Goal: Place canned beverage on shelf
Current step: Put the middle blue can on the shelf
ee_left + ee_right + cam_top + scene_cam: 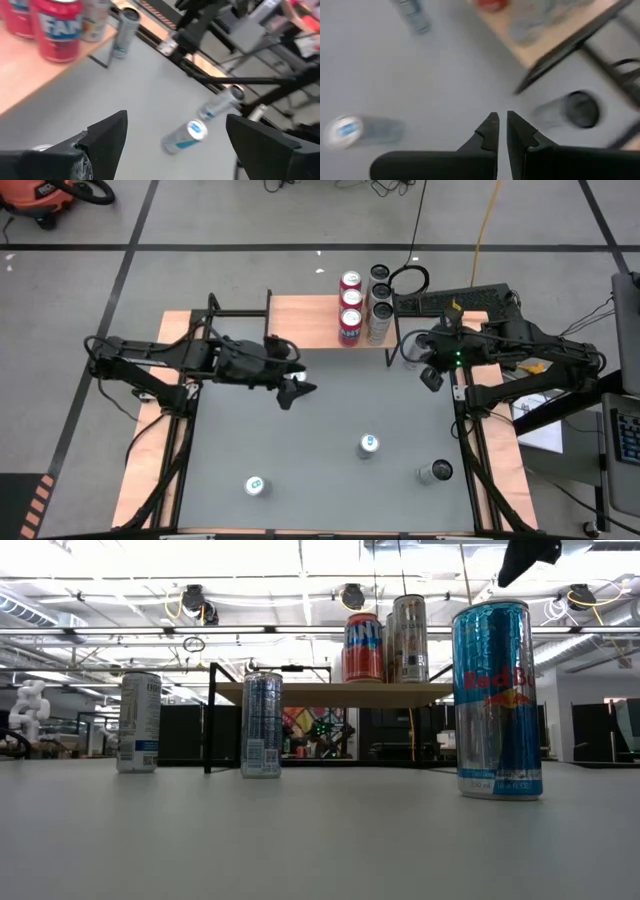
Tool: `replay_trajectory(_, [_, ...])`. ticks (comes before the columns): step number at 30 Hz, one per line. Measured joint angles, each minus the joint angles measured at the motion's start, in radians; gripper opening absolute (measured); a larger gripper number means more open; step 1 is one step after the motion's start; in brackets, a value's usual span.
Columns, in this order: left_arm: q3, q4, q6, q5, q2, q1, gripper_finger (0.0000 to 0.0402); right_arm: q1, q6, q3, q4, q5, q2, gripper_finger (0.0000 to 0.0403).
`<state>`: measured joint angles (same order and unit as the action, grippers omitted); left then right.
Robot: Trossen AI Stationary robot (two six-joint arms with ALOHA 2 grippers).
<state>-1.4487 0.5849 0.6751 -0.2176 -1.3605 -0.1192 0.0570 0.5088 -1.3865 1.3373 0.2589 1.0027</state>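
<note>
Wooden-topped shelf (315,320) sits at the far edge of the grey table (320,420) and is the landmark here. On its top, toward the right end, three red cans (350,308) stand in a row, with a row of silver cans (380,305) touching them on the right side. One more dark-topped can (411,350) stands on the table just off the shelf's right front leg. Three cans are well in front of the shelf on the table: a blue-and-silver can (368,445) nearest it, a second one with a blue top (256,485) farther out to the left, and a dark-topped can (435,472) out to the right. Left gripper (296,388) hangs above the table just in front of the shelf's left half, fingers spread wide, nothing between them. Right gripper (431,374) hovers off the shelf's right front corner, near the dark-topped can there, fingers pressed together, empty.
</note>
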Motion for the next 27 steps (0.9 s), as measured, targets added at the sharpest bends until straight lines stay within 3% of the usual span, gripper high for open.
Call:
replay_trajectory(8, [0.000,0.000,0.109,-0.103,0.000,0.000,0.0338,0.039,-0.217,0.034,-0.003,0.028,-0.003,0.0000])
replay_trajectory(13, [0.000,0.001,0.178,-0.131,0.000,0.000,0.0338,0.057,-0.310,0.155,-0.054,-0.034,-0.027,0.0000])
replay_trajectory(20, [0.000,0.000,0.175,-0.259,0.000,0.010,0.0338,0.071,-0.219,0.276,-0.076,-0.195,-0.077,0.0003])
replay_trajectory(27, [0.000,0.001,0.041,-0.174,0.000,0.036,0.0338,0.070,-0.003,0.269,-0.171,-0.299,-0.103,0.0036])
